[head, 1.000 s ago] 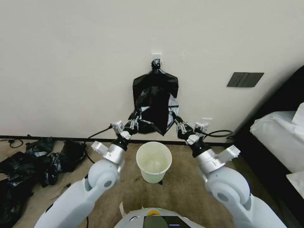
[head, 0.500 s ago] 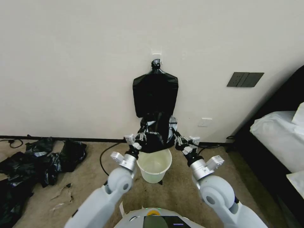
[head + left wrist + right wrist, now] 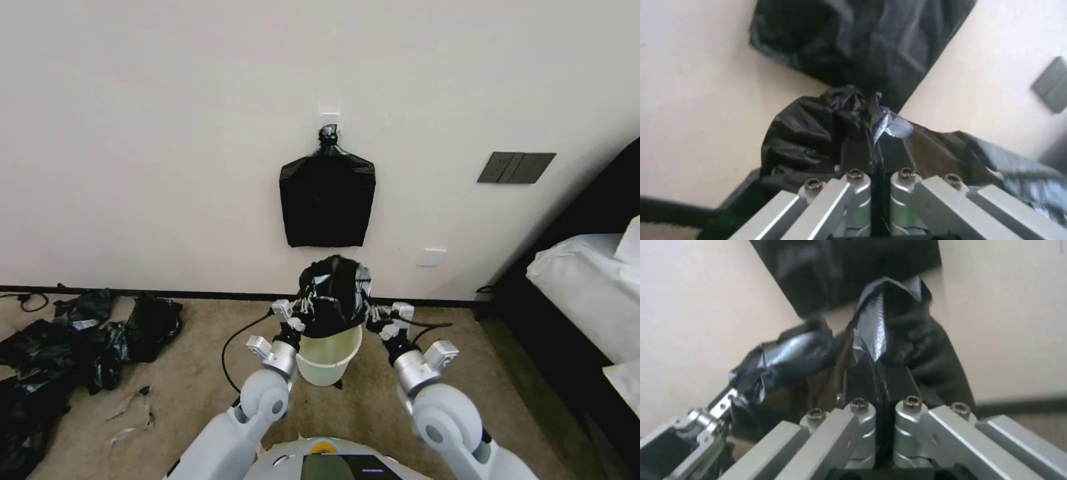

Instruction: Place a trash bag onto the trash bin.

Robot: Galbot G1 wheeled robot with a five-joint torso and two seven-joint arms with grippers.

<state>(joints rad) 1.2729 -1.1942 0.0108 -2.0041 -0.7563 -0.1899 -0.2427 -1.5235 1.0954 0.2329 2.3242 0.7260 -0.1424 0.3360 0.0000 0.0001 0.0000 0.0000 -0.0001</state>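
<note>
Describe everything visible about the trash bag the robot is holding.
The trash bag is thin, glossy black plastic film, heavily wrinkled, with pale highlights on its folds. It hangs bunched and peaked just above the far rim of the white trash bin, its lower edge overlapping the bin's opening in the head view. The left hand and the right hand are each shut on an edge of the film, on opposite sides. It hangs below the flat black bundle on the wall.
</note>
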